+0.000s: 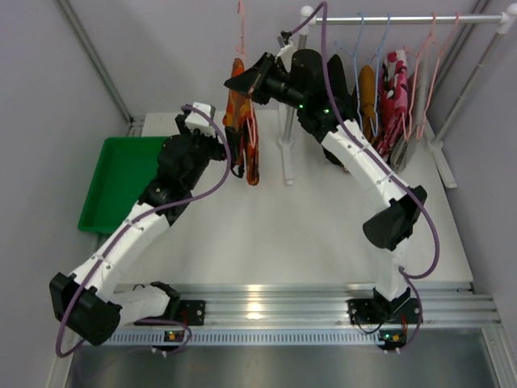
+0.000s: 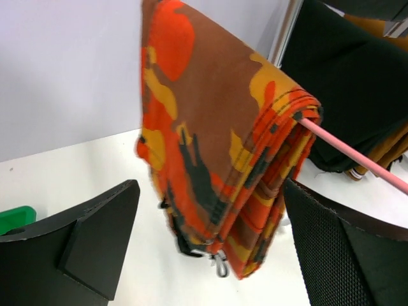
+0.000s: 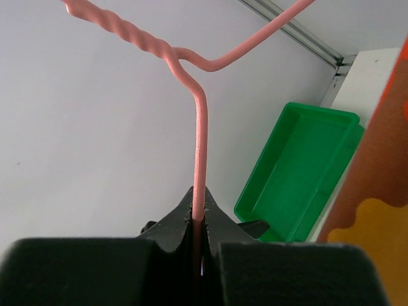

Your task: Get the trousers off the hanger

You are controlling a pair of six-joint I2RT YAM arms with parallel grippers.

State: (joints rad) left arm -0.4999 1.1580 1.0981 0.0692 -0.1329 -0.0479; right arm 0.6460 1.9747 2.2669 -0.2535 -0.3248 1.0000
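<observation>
The orange trousers with dark pattern (image 1: 245, 133) hang folded over the bar of a pink wire hanger (image 1: 241, 32), held up in the air left of the rack. My right gripper (image 1: 242, 81) is shut on the hanger's wire (image 3: 199, 166), seen pinched between its jaws in the right wrist view. My left gripper (image 1: 212, 133) is open, its fingers (image 2: 95, 239) on either side of the trousers' lower end (image 2: 217, 166) without touching. Black (image 1: 335, 89), mustard-brown (image 1: 367, 97) and red-pink floral (image 1: 393, 93) trousers hang on the rack.
A green tray (image 1: 121, 182) sits at the table's left edge, also in the right wrist view (image 3: 299, 172). The white clothes rack (image 1: 404, 18) stands at the back right with its post (image 1: 284, 145) near the orange trousers. Several hangers with trousers hang on the rail.
</observation>
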